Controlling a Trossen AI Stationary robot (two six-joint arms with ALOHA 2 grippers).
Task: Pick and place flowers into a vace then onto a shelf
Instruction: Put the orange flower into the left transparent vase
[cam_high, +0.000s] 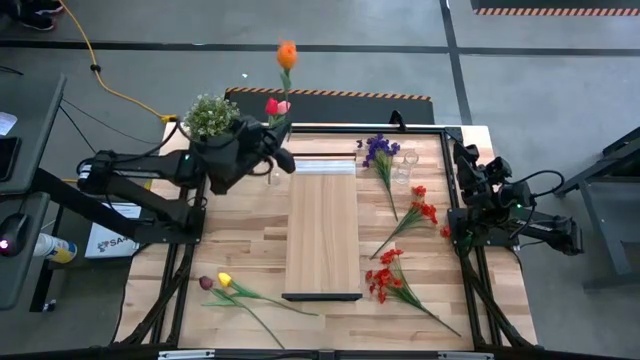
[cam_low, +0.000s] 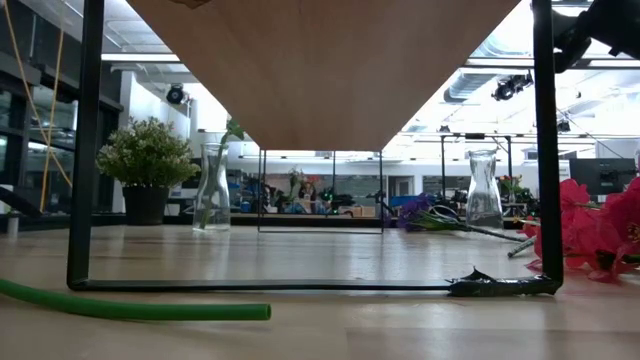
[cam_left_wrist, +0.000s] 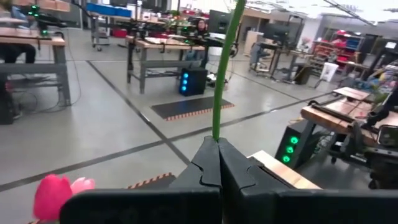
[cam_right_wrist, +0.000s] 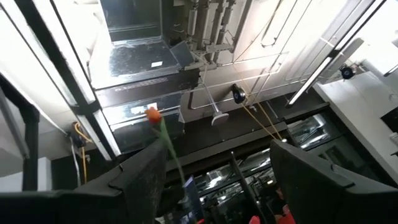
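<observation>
High view: yellow tulip (cam_high: 225, 279) lies at the near table edge, beside the shelf (cam_high: 322, 228). Left gripper (cam_high: 281, 155), fingers clamped on the orange tulip (cam_high: 287, 52), by the far vase (cam_high: 274, 175). Right gripper (cam_right_wrist: 214, 180) gapes wide, empty.

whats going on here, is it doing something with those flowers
The left claw is shut on the green stem of an orange tulip, holding it up near the far left of the table, by a glass vase and a potted plant. A red tulip shows beside it. The shelf in the middle has nothing on it. More flowers lie on the table: purple sprig, red sprays, yellow tulip. The right claw waits open at the right edge.
</observation>
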